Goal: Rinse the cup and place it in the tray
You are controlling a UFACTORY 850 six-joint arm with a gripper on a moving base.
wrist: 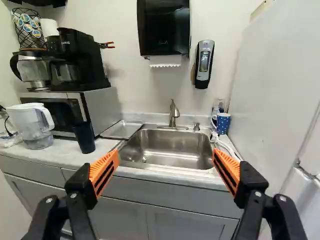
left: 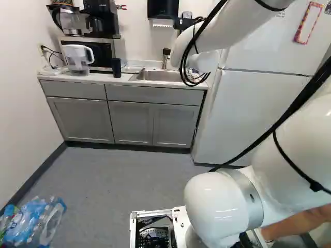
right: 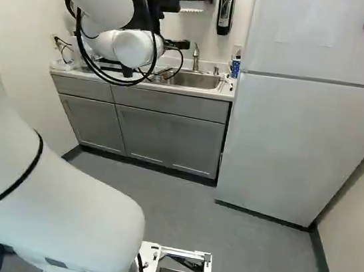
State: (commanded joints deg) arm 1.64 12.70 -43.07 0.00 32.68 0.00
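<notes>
The gripper (wrist: 166, 157) has jaws apart, likely for grasping the dark cup (left: 116, 67) (left base view, upper left) near the tray (wrist: 121, 129).

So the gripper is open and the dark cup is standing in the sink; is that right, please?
The gripper is open, but the dark cup is standing on the counter, not in the sink, as the wrist view shows.
</notes>
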